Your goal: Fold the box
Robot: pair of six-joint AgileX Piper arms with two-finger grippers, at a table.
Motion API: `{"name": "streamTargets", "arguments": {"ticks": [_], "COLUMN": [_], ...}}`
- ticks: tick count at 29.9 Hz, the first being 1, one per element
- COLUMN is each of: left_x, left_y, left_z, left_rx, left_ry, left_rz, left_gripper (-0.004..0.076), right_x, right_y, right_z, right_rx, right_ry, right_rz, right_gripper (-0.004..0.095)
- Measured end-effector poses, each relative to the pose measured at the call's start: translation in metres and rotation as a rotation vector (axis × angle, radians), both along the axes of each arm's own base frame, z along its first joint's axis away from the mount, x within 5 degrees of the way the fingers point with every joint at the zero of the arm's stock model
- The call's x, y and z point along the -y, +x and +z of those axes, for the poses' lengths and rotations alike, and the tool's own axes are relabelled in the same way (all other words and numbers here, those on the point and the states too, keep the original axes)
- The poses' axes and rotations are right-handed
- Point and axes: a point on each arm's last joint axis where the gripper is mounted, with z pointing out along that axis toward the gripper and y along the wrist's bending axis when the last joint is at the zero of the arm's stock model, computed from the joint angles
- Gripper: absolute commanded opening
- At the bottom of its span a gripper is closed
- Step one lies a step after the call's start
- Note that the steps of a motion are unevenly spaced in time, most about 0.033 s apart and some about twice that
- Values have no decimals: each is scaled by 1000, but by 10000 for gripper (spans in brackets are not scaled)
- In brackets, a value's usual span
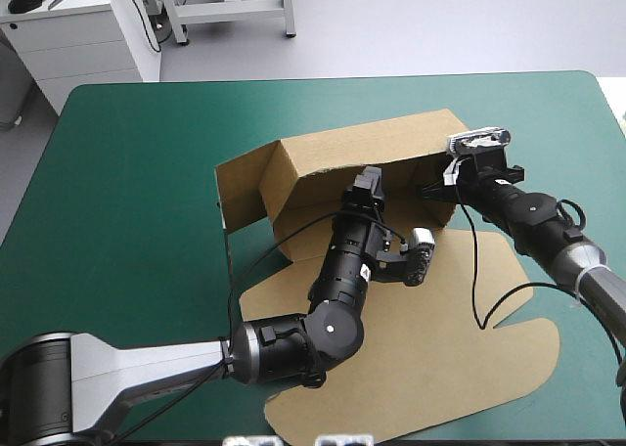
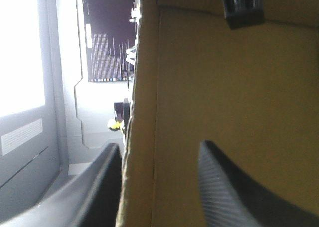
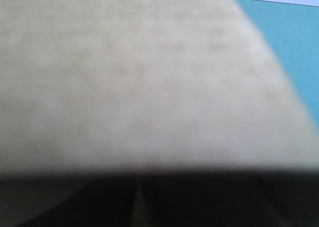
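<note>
The brown box (image 1: 337, 153) stands mid-table with its back and side walls raised and its lid (image 1: 440, 353) flat toward the near edge. My left gripper (image 1: 368, 194) reaches inside from the front. In the left wrist view its fingers stand apart astride an upright wall (image 2: 139, 112), one black finger (image 2: 229, 187) on the inner face. My right gripper (image 1: 432, 188) is at the box's right end wall. Blurred board (image 3: 124, 77) fills the right wrist view, and the right gripper (image 3: 139, 189) is stopped about a third open on it. Its fingers (image 2: 242, 10) show farther along the wall.
The teal-green cover (image 1: 137, 172) lies bare to the left of and behind the box, and a strip of it (image 3: 294, 48) shows beside the board. The lid's rounded flaps (image 1: 528, 358) reach toward the near right edge. A white cabinet (image 1: 78, 35) stands beyond the far left corner.
</note>
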Motion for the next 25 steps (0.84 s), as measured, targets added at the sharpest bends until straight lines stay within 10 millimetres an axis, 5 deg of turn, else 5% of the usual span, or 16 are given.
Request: {"name": "streamTargets", "arguments": {"ticks": [2, 9, 13, 19, 25], "left_x": [-2, 4, -4, -35, -92], "left_y": [-2, -26, -33, -34, -14], "left_z": [1, 5, 7, 40, 70], "left_rx": [10, -12, -185, -447, -688], "left_ry": [-1, -26, -114, -354, -585], "left_rz": [31, 1, 5, -27, 28], "left_gripper": [-3, -2, -2, -1, 13], "right_x": [0, 5, 12, 20, 22], "right_y": [0, 2, 2, 2, 3], "right_z": [0, -8, -13, -11, -6], "right_rx": [-5, -62, -106, -160, -203], "right_ry": [7, 34, 35, 12, -17], "right_rz": [0, 5, 3, -3, -17], "right_gripper": [-16, -16, -16, -16, -16]}}
